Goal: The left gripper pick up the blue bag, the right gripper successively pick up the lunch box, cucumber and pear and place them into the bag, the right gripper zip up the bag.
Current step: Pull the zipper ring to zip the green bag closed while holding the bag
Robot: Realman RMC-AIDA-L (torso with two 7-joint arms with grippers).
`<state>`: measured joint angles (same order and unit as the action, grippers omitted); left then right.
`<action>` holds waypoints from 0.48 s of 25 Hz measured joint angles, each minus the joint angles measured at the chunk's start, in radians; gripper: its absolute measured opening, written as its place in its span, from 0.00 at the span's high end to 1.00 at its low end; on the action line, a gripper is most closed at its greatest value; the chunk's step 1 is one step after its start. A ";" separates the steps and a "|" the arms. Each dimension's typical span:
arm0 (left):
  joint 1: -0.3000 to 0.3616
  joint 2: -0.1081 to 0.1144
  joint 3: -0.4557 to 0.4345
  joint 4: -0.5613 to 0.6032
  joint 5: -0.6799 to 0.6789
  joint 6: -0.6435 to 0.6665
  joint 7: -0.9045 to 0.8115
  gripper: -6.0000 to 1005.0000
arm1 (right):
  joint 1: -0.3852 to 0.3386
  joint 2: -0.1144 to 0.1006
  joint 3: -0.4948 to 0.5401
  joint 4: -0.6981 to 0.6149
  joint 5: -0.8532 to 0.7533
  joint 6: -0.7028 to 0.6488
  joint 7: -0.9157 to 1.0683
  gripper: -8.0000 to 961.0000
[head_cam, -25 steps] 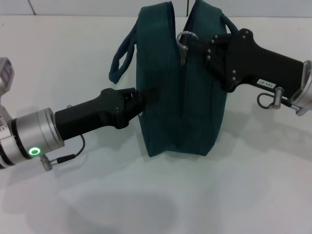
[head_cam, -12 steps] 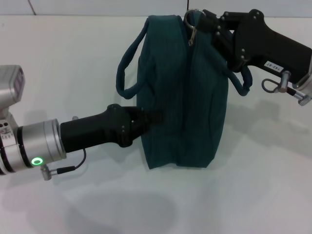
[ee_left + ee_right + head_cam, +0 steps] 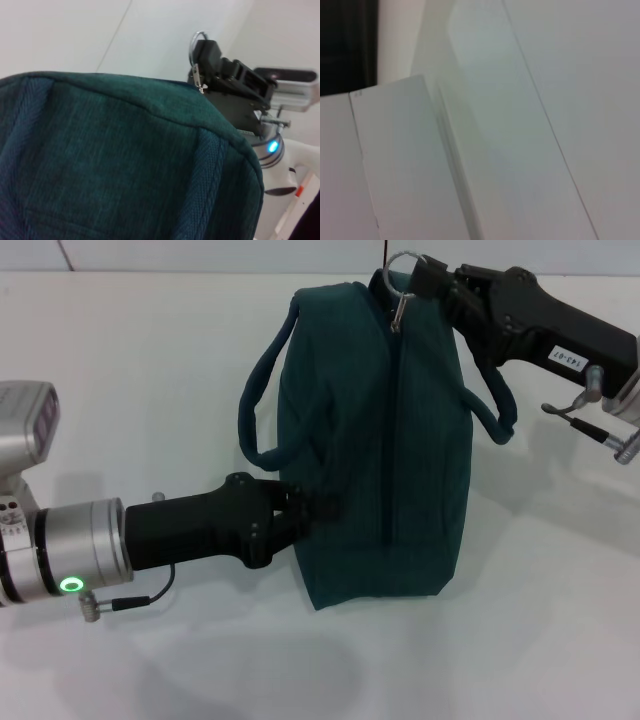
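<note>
The blue bag (image 3: 375, 440) stands zipped on the white counter (image 3: 150, 360). The left end effector (image 3: 312, 510) is clenched on its side fabric. At the bag's far top end, the right end effector (image 3: 420, 280) grasps the ring zipper pull (image 3: 398, 275).

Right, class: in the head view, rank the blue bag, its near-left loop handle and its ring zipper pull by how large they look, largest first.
1. The blue bag, easily the largest.
2. The loop handle on the robot's left side.
3. The ring zipper pull, smallest, held by the right gripper.
The left gripper grips the bag's side.
</note>
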<state>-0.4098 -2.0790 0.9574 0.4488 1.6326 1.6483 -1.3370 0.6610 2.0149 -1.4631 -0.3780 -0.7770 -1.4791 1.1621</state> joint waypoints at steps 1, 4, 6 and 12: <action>0.000 0.000 0.000 0.001 0.005 0.002 0.001 0.93 | 0.000 -0.001 0.001 0.000 0.000 0.000 0.021 0.99; -0.001 0.001 0.000 0.009 0.022 0.008 0.003 0.93 | -0.001 -0.002 0.003 -0.004 0.000 0.001 0.036 0.99; -0.001 0.001 0.000 0.012 0.034 0.024 0.005 0.93 | -0.002 -0.003 0.005 -0.005 0.002 0.005 0.037 0.99; -0.001 0.006 0.000 0.013 0.072 0.076 0.011 0.93 | 0.000 -0.002 0.006 -0.005 0.003 0.052 0.038 0.99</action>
<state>-0.4111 -2.0728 0.9571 0.4618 1.7045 1.7245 -1.3256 0.6611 2.0125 -1.4572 -0.3831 -0.7742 -1.4267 1.2003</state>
